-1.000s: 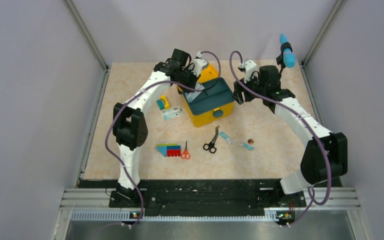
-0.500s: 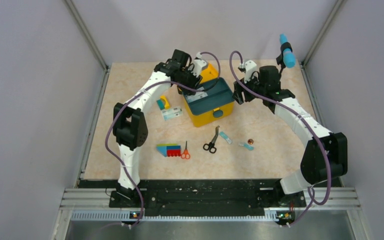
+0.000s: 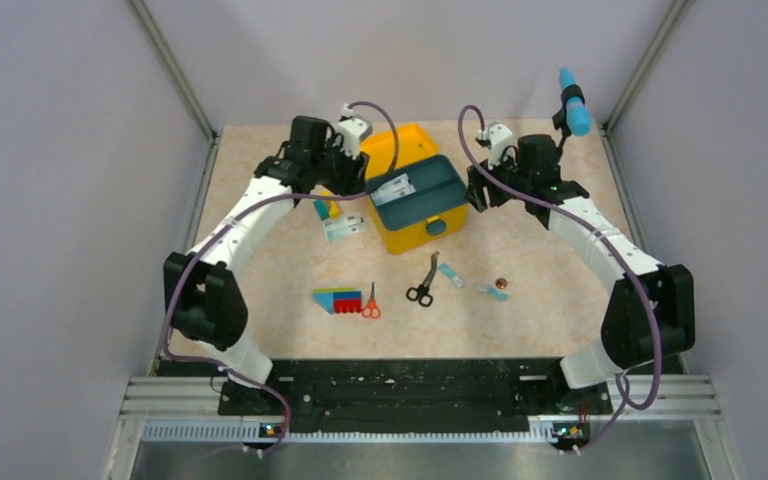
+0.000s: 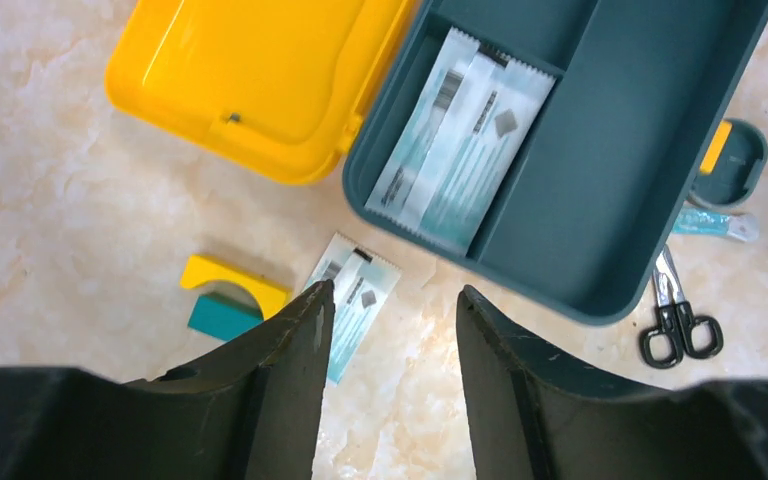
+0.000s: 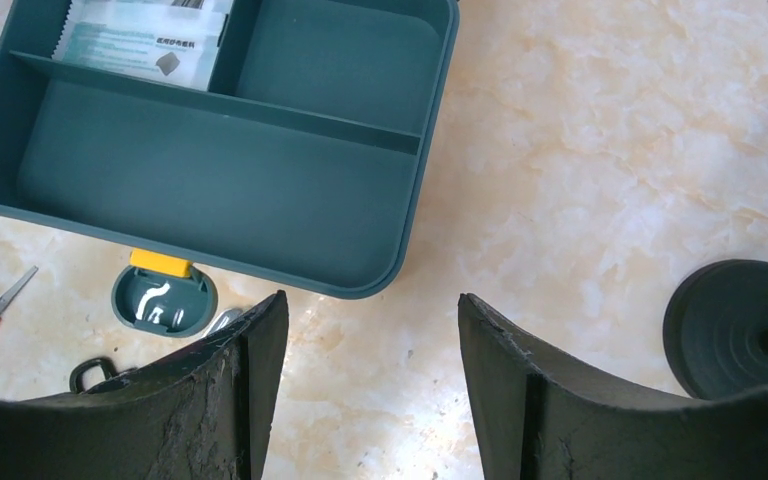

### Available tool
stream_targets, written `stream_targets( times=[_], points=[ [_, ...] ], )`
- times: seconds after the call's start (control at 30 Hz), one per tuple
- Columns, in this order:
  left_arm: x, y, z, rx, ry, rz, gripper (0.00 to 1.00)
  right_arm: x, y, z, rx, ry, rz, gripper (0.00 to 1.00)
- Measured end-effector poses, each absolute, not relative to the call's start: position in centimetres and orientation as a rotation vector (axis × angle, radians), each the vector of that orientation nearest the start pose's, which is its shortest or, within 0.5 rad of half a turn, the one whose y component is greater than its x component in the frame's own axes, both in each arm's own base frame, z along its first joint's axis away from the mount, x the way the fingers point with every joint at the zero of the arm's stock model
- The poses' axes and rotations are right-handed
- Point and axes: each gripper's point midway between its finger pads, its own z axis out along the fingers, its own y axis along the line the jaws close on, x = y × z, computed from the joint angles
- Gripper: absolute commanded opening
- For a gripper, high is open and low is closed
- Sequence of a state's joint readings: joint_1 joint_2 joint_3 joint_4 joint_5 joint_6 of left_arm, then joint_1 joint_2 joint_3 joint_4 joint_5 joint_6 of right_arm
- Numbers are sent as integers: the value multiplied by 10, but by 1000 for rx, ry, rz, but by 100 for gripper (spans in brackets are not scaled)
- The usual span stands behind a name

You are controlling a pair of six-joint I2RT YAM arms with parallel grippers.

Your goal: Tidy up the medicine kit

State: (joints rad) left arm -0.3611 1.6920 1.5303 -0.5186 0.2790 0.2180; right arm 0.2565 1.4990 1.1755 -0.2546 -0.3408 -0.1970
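Note:
The yellow medicine kit [image 3: 407, 233] stands open at the table's middle back, its lid [image 4: 250, 80] folded back flat. A dark teal tray [image 4: 610, 150] rests across the box, and white-and-teal packets [image 4: 460, 140] lie in its back left compartment. My left gripper [image 4: 392, 295] hovers open and empty left of the kit, above the table beside one more packet [image 4: 355, 300]. My right gripper [image 5: 371, 300] hangs open and empty off the tray's [image 5: 230, 170] right corner. The kit's round teal latch [image 5: 163, 297] shows below the tray.
A yellow-and-teal block [image 4: 225, 300] lies left of the loose packet. In front of the kit are black scissors [image 3: 423, 285], orange scissors [image 3: 371, 303], a multicoloured block [image 3: 337, 300], two small tubes [image 3: 451, 275] and a copper ball [image 3: 501, 284]. A black round base [image 5: 740, 325] stands at the right.
My left gripper has opened, left the packets in the tray and drawn back to the left, off the kit. The right arm has stayed put.

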Motion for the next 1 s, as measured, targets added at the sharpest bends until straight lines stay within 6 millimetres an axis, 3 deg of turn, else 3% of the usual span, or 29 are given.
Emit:
stream_targets(
  times=[0.13,0.23,0.33,0.5,0.73,0.83,1.0],
  points=[
    [414,-187,200,789,2097,-440,49,404,159,184,-673,2041,403,62],
    [402,-184,166,849,2149,-480,43,404,159,185,-666,2042,408,63],
    [396,-183,142,901,2194,-517,44,403,159,185,-663,2044,411,62],
    [404,-169,117,961,2212,-509,52,403,160,185,-664,2043,413,63],
    [419,-150,72,1221,2239,-474,52,399,159,177,-665,2062,417,62],
    [412,-146,53,1312,2254,-476,50,397,158,173,-666,2071,419,63],
    [415,-139,43,1378,2247,-420,49,392,157,173,-666,2070,417,63]
  ],
)
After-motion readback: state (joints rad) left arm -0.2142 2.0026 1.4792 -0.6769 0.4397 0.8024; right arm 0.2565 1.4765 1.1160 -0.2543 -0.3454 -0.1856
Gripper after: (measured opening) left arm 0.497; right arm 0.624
